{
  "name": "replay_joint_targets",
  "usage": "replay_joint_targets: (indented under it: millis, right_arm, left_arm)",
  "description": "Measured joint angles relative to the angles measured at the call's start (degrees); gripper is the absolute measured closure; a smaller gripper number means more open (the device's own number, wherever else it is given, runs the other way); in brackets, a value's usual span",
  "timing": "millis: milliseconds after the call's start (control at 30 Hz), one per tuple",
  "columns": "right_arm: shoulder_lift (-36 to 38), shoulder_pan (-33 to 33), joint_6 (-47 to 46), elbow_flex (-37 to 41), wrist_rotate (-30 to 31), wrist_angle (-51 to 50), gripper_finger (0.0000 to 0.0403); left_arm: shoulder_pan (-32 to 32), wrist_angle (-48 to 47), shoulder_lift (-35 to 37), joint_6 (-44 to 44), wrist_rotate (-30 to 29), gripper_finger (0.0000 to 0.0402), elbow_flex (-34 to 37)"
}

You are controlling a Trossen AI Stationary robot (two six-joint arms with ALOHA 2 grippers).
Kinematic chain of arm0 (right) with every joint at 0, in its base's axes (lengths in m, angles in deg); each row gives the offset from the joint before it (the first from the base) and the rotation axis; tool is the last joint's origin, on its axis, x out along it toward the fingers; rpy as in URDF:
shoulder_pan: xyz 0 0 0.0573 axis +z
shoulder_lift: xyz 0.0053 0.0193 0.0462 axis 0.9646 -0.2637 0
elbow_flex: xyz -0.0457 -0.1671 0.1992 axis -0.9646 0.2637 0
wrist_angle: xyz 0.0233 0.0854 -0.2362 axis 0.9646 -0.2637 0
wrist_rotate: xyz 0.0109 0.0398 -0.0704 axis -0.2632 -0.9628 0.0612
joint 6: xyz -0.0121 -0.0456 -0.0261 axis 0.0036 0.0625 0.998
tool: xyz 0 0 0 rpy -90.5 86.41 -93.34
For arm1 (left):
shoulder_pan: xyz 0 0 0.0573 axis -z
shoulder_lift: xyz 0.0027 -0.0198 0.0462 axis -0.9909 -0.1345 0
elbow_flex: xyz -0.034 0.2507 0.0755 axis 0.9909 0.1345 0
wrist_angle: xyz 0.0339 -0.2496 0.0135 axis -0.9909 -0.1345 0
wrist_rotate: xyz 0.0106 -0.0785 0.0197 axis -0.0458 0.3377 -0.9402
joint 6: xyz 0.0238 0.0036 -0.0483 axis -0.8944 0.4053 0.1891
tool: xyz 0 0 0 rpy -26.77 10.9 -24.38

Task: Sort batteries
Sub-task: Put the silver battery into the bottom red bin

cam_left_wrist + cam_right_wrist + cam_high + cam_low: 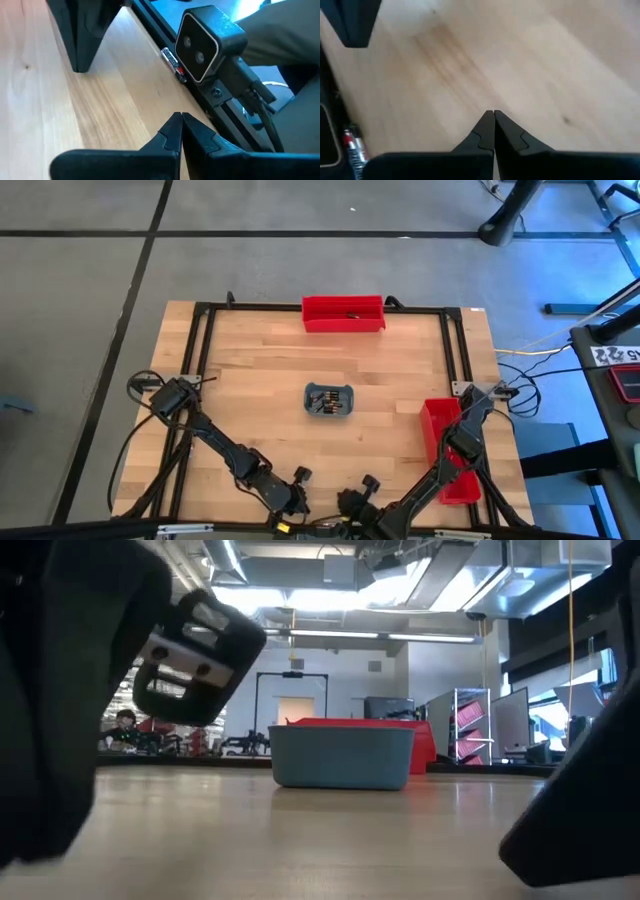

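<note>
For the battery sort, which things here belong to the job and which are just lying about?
Belongs to the job:
- batteries in the grey-blue tray
- far red bin, one battery inside
- right red bin
- left gripper and right gripper, fingers shut, empty

Just lying about:
- black frame on the table
- cables off the table's right edge
- stray battery against the frame

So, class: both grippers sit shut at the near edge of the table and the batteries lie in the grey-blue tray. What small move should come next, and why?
Probably open one gripper and carry it toward the small tray. The batteries lie there, mid-table, while the left gripper and right gripper sit shut and empty near the table's front edge.
</note>
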Motion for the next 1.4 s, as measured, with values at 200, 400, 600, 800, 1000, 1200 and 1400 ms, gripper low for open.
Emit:
replay_joint_targets:
  millis: [200,400,600,800,1000,1200,1400]
  right_arm:
    - [1.63,0.9,6.63,-0.15,-10.23,5.76,0.0402]
    - [1.82,1.25,9.08,1.73,-11.83,10.81,0.0402]
    - [1.73,1.21,12.74,1.75,-14.05,15.72,0.0402]
    - [1.67,1.25,12.14,1.77,-14.72,16.52,0.0402]
    - [1.93,1.75,9.84,1.66,-15.01,14.62,0.0402]
    - [2.37,3.05,9.84,1.07,-14.63,14.9,0.0402]
    - [2.43,3.09,10.36,1.05,-12.16,16.45,0.0402]
  left_arm:
    - [0.55,-0.42,0.2,-0.21,-0.09,0.04,-0.06]
    - [0.74,-0.41,0.2,0.63,-0.06,0.04,-0.06]
    - [0.72,-0.65,0.21,0.83,-0.06,0.04,-0.06]
    - [0.74,-1.07,0.23,1.15,-0.07,0.04,-0.06]
    - [0.74,-1.09,0.23,1.48,-0.06,0.04,-0.06]
    - [0.73,-1.46,0.23,1.86,-0.06,0.04,-0.06]
    - [0.72,-1.42,0.23,2.09,-0.06,0.04,-0.06]
